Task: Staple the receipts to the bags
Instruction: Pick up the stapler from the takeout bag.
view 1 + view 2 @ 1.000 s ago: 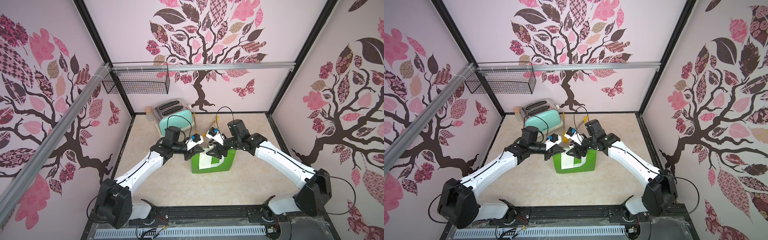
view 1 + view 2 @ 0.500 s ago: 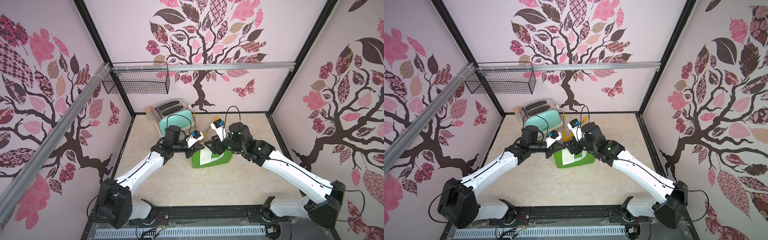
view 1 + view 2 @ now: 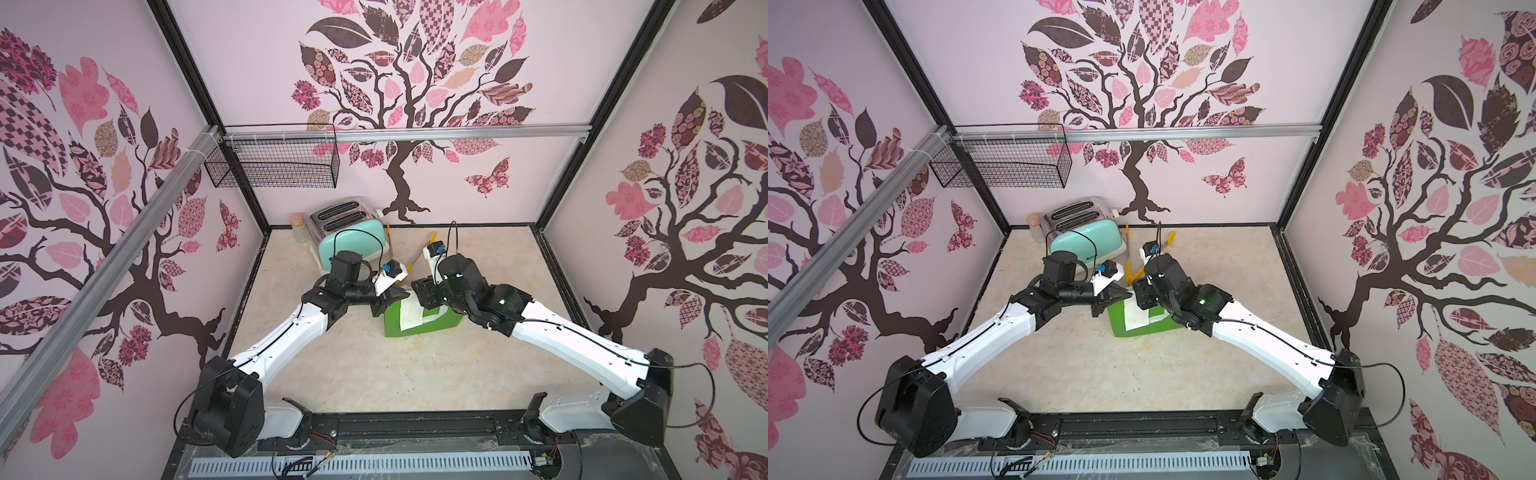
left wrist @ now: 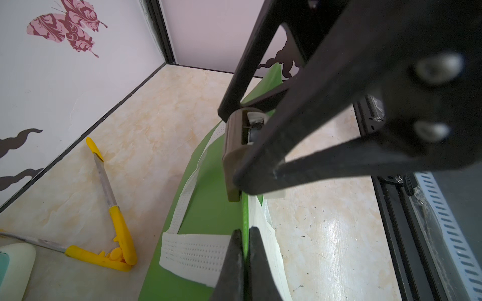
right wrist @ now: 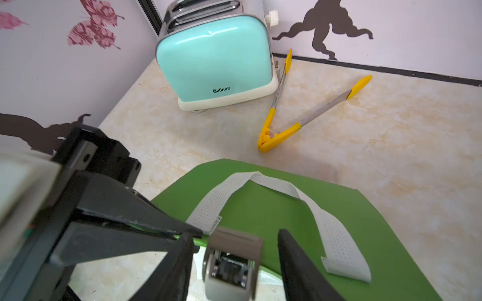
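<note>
The bright green bag is held upright mid-table by its top edge. My left gripper is shut on that top edge. The white receipt lies flat against the bag's face right beside the pinch. The bag's white handle lies looped on its other face. My right gripper carries a grey-brown stapler. The stapler's mouth straddles the same edge, close to my left fingertips. Small gaps show between the right fingertips and the stapler's front end.
A mint-green toaster stands at the back left, with a small jar beside it. Yellow tongs lie open behind the bag. A wire basket hangs on the back rail.
My right arm has risen slightly and brought the stapler onto the bag's top edge while its jaws narrowed. The bag has tilted. The left gripper has kept its pinch.
</note>
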`<control>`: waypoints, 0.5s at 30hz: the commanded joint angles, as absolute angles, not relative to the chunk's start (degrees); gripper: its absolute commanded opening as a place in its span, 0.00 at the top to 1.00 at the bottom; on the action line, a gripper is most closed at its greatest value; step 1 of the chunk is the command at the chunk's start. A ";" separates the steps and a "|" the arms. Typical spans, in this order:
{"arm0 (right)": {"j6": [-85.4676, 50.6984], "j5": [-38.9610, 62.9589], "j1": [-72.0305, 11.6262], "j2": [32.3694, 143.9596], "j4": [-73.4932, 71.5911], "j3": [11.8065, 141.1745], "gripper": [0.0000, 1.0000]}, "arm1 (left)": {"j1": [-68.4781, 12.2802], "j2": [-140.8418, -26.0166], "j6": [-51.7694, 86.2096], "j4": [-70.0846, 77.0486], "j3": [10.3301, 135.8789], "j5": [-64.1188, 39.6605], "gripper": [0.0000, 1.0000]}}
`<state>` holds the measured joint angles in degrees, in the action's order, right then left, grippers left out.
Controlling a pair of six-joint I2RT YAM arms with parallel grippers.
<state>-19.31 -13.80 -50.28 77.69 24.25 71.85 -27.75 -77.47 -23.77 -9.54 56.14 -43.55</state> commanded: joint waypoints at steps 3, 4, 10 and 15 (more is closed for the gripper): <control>-19.95 -19.97 -51.77 79.72 27.72 74.52 0.59 | -27.95 -77.96 -23.56 -9.00 55.59 -43.59 1.00; -20.14 -20.45 -51.80 79.77 27.97 74.81 0.62 | -27.95 -77.98 -23.67 -9.09 55.60 -43.58 1.00; -19.96 -20.52 -51.85 78.15 26.43 76.55 0.80 | -27.95 -78.44 -24.00 -9.47 55.69 -43.30 1.00; -18.47 -23.56 -51.77 77.45 27.12 79.91 0.80 | -27.95 -78.91 -24.55 -10.03 55.83 -42.94 1.00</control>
<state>-19.40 -20.23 -51.37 78.78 27.24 75.96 -27.79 -78.06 -23.97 -9.34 56.14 -43.29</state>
